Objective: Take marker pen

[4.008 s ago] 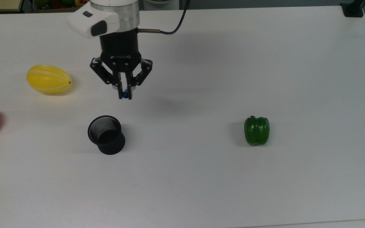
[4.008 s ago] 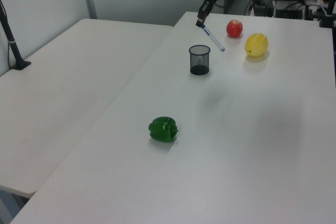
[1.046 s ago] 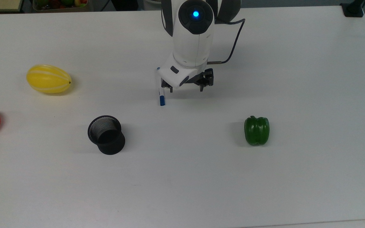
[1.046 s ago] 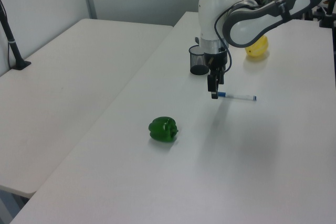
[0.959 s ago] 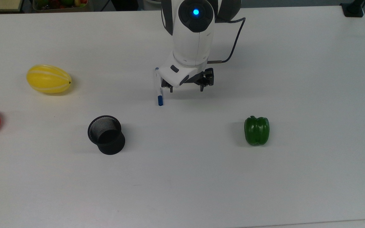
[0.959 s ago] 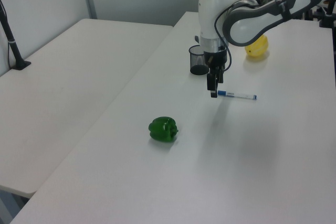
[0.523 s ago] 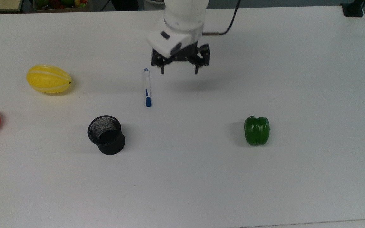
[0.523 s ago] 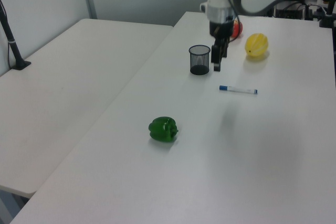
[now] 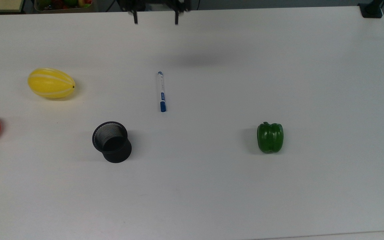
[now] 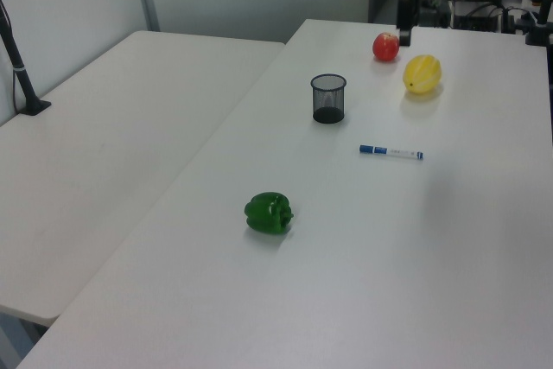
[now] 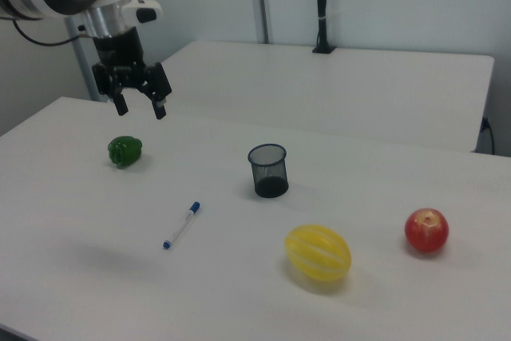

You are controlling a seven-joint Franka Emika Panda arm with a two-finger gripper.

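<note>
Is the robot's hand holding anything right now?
No. The hand is open and empty, up in the air. The marker pen lies flat on the table, with nothing touching it.

marker pen [image 10: 390, 152] flat on table [image 10: 432, 257]
</note>
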